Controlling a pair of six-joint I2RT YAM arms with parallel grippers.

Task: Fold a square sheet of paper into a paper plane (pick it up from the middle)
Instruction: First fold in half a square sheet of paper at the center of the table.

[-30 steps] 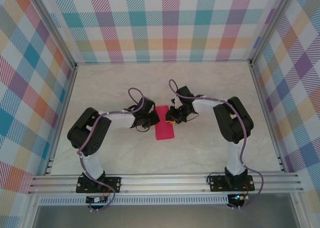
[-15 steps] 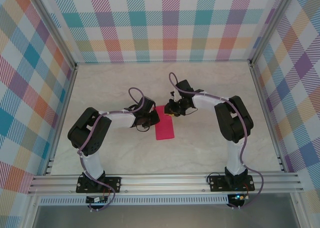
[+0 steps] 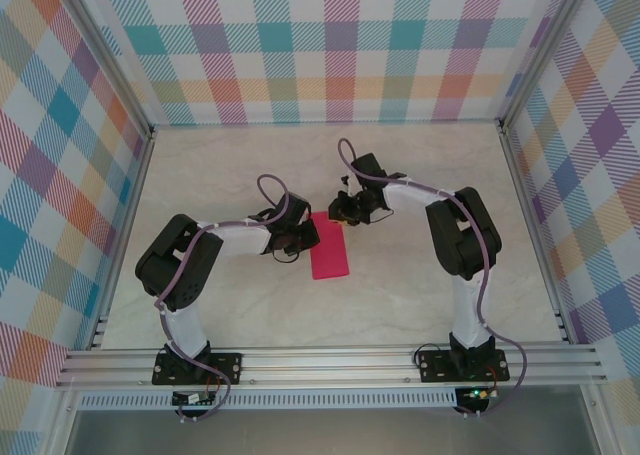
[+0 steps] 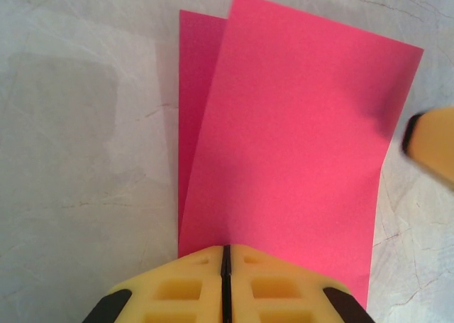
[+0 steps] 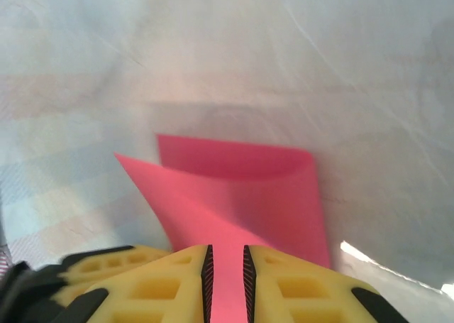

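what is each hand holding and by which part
Cannot be told. The left hand is shut at one edge of the square sheet of paper; its lifted flap runs into the right hand, between slightly parted fingers.

The sheet of paper [image 3: 329, 251] lies on the table [image 3: 400, 295], about midway between the two arms, doubled over on itself; in the left wrist view its upper layer sits askew on the lower one, so a strip of the lower layer shows along that view's left side; the left gripper [image 3: 305, 237] is at the sheet's left edge, toward the far end; the right gripper [image 3: 340, 213] is at the sheet's far right corner; the two grippers stand near each other, the sheet's far end between them; the arm bases sit well apart at the table's near edge
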